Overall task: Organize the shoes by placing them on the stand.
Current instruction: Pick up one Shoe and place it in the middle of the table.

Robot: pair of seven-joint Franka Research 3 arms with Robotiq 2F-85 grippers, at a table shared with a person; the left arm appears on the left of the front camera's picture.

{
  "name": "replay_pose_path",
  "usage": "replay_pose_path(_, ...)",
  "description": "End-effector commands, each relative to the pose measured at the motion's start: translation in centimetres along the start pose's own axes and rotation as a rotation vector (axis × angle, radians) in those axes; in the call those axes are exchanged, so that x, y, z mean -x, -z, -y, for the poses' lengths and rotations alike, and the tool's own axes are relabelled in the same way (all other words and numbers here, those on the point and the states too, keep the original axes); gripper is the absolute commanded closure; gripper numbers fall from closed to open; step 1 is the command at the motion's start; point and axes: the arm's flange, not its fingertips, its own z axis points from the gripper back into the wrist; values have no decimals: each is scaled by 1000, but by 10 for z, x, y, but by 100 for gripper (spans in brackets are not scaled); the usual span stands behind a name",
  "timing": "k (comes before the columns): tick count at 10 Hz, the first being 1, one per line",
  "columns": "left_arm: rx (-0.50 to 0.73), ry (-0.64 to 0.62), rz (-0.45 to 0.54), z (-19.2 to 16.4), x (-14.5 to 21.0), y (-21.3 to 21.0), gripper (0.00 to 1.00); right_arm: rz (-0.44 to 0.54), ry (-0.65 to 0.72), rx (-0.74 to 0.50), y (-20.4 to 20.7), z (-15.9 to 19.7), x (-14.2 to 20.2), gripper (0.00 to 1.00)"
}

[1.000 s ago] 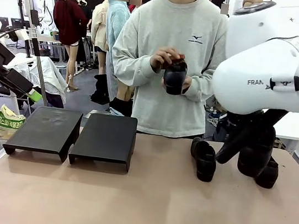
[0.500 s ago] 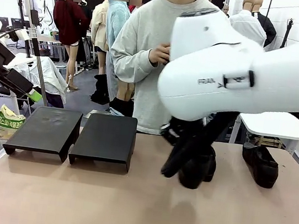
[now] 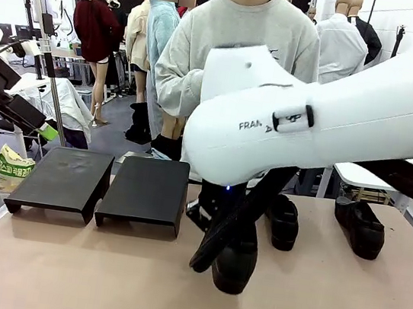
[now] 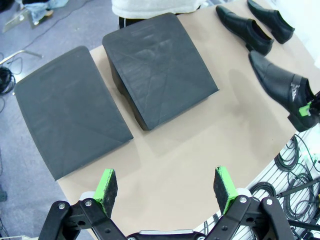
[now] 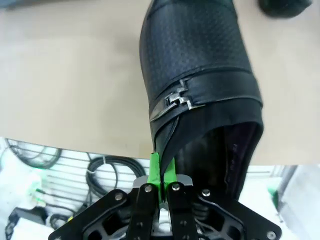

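My right gripper (image 5: 161, 172) is shut on the heel rim of a black glossy shoe (image 5: 195, 75) with a metal buckle strap. The shoe (image 3: 234, 262) hangs roughly level just above the middle of the table, right of the stand. The stand is two matte black risers (image 3: 61, 179) (image 3: 144, 189), side by side at the left with bare tops. Two more shoes (image 3: 283, 221) (image 3: 359, 226) lie on the table at the right. My left gripper (image 4: 165, 185) stands open high above the stand's near edge, with nothing between its fingers.
A person in a grey sweatshirt (image 3: 241, 44) stands at the far edge, their hands hidden behind my right arm (image 3: 311, 123). That arm spans the table's right half. Bare tabletop (image 3: 83, 268) lies in front of the stand. Cables (image 4: 295, 170) hang beyond the table edge.
My right arm has swung left from the table's right side to the middle, carrying the shoe toward the stand. The left gripper has not moved.
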Motion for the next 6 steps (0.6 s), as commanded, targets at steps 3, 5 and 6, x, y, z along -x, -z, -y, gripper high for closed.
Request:
replay_pose_path(3,9,0,3,-2,0,-1,0,-26,0,57,40,-15,8,100)
replay_pose_path(5,9,0,3,-2,0,-1,0,-34,5,83,58,-23,10,100)
replay_pose_path(6,9,0,3,-2,0,-1,0,-73,-8,62,65,-25,9,100)
